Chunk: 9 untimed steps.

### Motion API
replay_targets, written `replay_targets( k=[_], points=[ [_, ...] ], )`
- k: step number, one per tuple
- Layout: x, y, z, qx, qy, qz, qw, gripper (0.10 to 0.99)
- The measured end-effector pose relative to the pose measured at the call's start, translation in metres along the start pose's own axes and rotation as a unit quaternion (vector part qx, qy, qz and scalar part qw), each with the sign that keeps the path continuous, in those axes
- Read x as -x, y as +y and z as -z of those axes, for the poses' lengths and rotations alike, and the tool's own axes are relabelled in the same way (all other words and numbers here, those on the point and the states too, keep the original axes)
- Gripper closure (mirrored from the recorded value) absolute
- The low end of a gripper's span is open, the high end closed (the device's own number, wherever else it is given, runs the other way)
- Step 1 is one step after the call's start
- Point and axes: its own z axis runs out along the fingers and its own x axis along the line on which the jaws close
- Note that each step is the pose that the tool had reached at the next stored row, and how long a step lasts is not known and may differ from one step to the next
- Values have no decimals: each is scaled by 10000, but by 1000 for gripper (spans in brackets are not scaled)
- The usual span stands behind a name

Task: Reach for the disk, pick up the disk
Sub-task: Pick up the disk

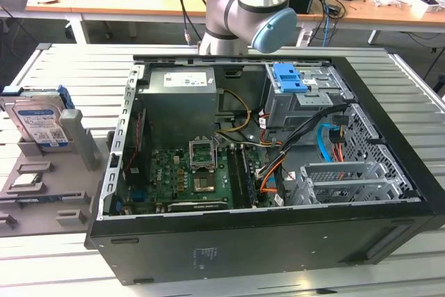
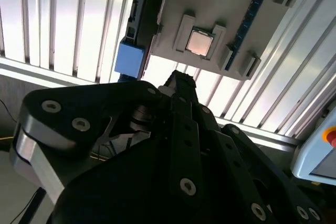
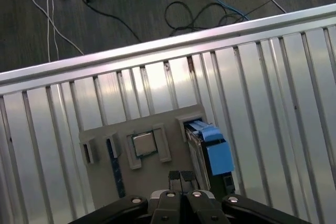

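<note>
One disk [image 1: 38, 119], one gripper [image 3: 180, 176], one grey fixture [image 1: 49, 206], one processor chip [image 1: 24, 180], one memory module [image 1: 35, 203], one open computer case [image 1: 264, 165], one arm [image 1: 243, 12].

Disk: stands on edge in a slot of the fixture, label facing the exterior view's camera, blue rails along its sides. Sits at about nine o'clock from the computer case in the exterior view, toward the exterior view's left, at the fixture's eleven o'clock corner. Seen edge-on in the first wrist view [image 3: 197, 156], blue rail uppermost; the blue rail end shows in the second wrist view [image 2: 128, 59].

Jaws: closed together, tip against tip, nothing held between them. Disk near the fingertips in both wrist views, off to one side and not in line with them; no contact. Gripper [image 2: 178, 80] dark and close in the second wrist view.

Processor chip [image 3: 143, 144] lies flat in a square pocket just beside the disk, at about six o'clock from it in the exterior view. Memory module [image 3: 115, 169] rests on edge in a slot beyond the chip.

Computer case lies on its side, panel off, motherboard and cabling exposed, a blue latch [image 1: 288, 78] at about one o'clock inside. Arm rises at twelve o'clock behind the case.

All on a slatted aluminium table [image 1: 62, 67]. Wooden desks [image 1: 139, 1] with cables and boxes at twelve o'clock beyond; dark floor [image 3: 131, 3] strewn with cables past the table edge.
</note>
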Motion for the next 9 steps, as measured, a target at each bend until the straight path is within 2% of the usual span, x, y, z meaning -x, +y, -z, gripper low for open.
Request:
replay_targets(
  k=[5,9],
  points=[
    [0,0,0,0,10,276,9996,980],
    [0,0,0,0,20,520,9986,980]
  ],
)
